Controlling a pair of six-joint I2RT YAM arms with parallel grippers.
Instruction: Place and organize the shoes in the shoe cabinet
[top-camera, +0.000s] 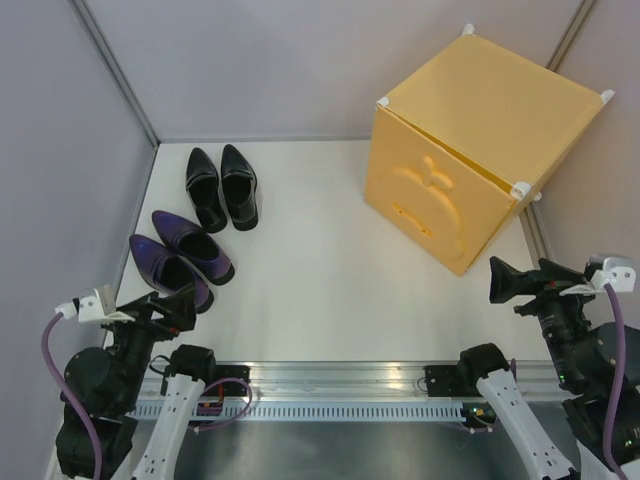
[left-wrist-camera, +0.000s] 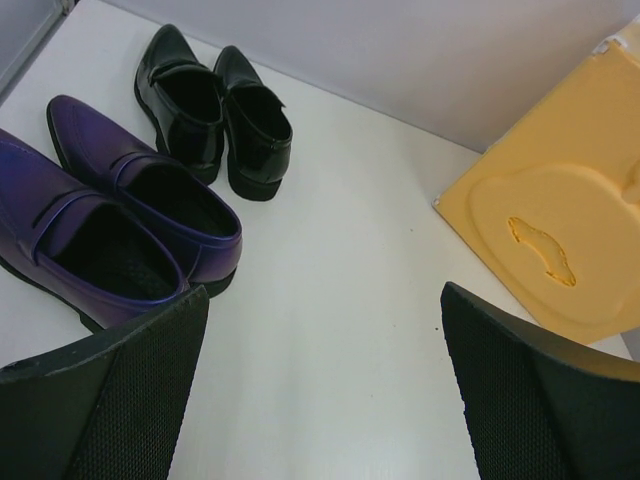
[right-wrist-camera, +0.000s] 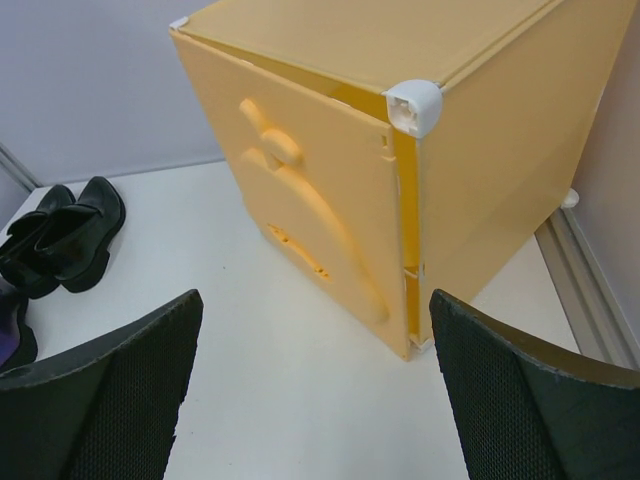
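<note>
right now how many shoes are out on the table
4: black pair far left on the table, purple pair just nearer, by the left gripper. Cabinet door looks almost closed; its inside is hidden.

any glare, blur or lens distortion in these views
Top external: soft even light, sharp, faint shadow by the cabinet. Left wrist: white sheen on the black shoes, no blur. Right wrist: wide lens splays the cabinet's edges.

Shoe count is four: two black shoes (top-camera: 238, 188) and two purple shoes (top-camera: 190, 243). Just one yellow shoe cabinet (top-camera: 480, 140), with one apple shape (top-camera: 432, 195) on its door. From above, four white corner connectors (top-camera: 521, 189) show.
</note>
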